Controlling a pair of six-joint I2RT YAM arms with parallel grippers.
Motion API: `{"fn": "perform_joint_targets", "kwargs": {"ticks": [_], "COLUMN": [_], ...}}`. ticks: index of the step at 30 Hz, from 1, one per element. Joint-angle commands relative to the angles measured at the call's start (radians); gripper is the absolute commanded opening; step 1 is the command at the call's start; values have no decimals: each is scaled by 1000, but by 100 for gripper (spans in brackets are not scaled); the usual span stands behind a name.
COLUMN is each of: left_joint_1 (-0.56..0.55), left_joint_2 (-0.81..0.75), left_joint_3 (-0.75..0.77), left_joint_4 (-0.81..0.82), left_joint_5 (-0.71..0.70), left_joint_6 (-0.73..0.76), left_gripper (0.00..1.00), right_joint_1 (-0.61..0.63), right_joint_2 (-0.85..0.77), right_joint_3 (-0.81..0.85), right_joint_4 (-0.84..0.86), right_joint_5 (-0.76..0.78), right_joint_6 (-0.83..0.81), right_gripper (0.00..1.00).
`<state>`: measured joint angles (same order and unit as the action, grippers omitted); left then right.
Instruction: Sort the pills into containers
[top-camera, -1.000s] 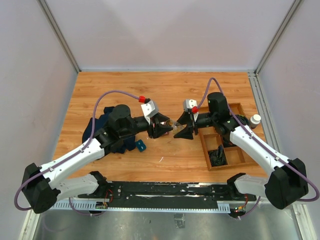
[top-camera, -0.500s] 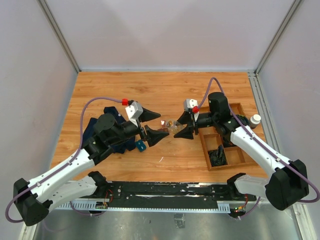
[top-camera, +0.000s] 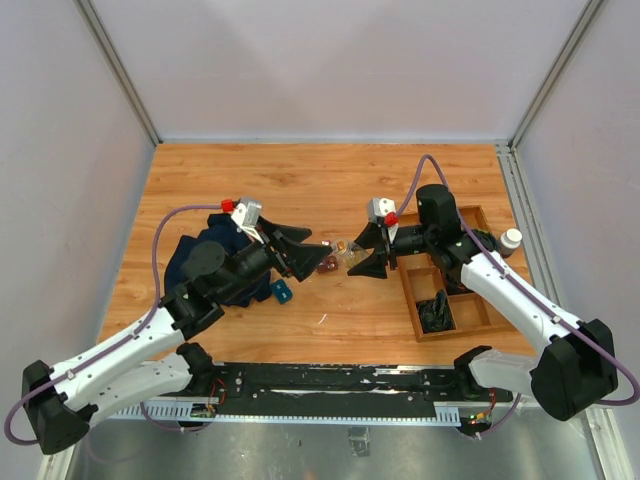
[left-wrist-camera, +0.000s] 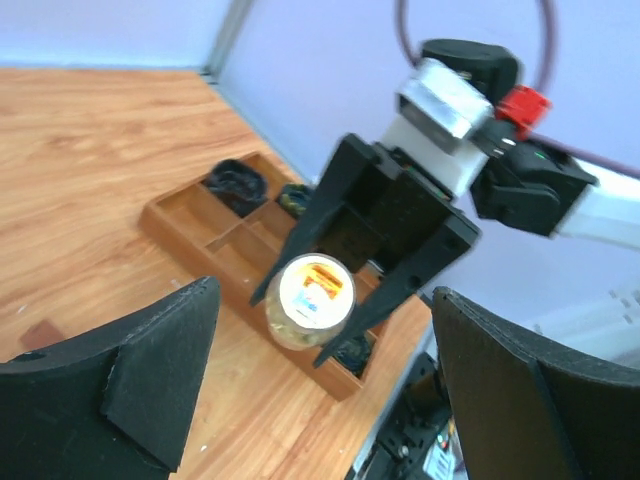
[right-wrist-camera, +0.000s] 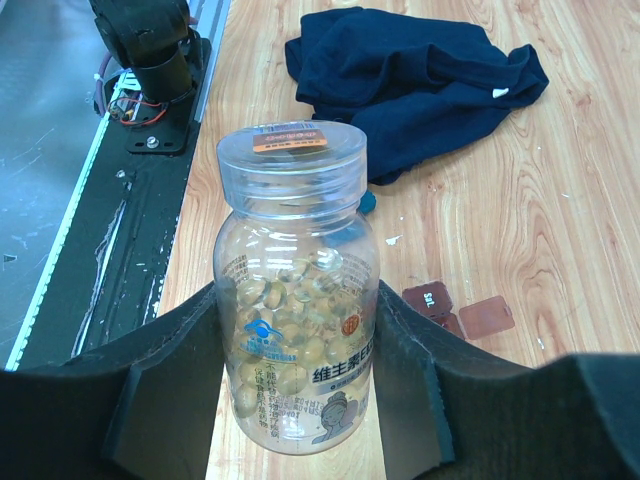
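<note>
Left gripper (top-camera: 312, 250) has let go and backed off, jaws wide, empty. Right gripper (top-camera: 356, 255) clamps the pill bottle (right-wrist-camera: 298, 300) mid-air. Small reddish-brown containers (right-wrist-camera: 487, 315) lie on the counter (right-wrist-camera: 560, 200) below, partly hidden behind its finger; contents unreadable.

A wooden table (top-camera: 300, 180) is sitting inside a pale-walled booth.
Soft, even light is falling across its wood grain. Plain lilac-white panels (top-camera: 330, 60) are closing it in on the far, left and right sides. Grey metal posts (top-camera: 120, 72) are rising from the far corners, and a black rail (top-camera: 330, 385) is lying along the near edge above dull sheet metal (top-camera: 300, 445).
</note>
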<state>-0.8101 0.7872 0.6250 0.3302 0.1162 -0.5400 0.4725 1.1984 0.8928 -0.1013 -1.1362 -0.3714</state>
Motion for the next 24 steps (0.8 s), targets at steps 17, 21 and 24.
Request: {"fn": "perform_joint_targets", "kwargs": {"ticks": [17,21,24], "left_joint_1": [-197,-207,-213], "left_joint_2": [216,237,249], "left_joint_3": [271,275,278], "left_joint_4": [-298,-288,-293], "left_joint_5": [-378,-357,-355], "left_joint_6": [-41,-41,-40], "left_gripper": [80,76,71], "right_joint_1": [-12,-13,-13], "right_joint_2": [-1,-3,-2], "right_joint_3": [29,31,31], "right_joint_4": [21,22,22], "right_joint_5": [-1,-1,-1], "right_joint_6": [-5,-6,-5], "right_gripper": [1,2,1]}}
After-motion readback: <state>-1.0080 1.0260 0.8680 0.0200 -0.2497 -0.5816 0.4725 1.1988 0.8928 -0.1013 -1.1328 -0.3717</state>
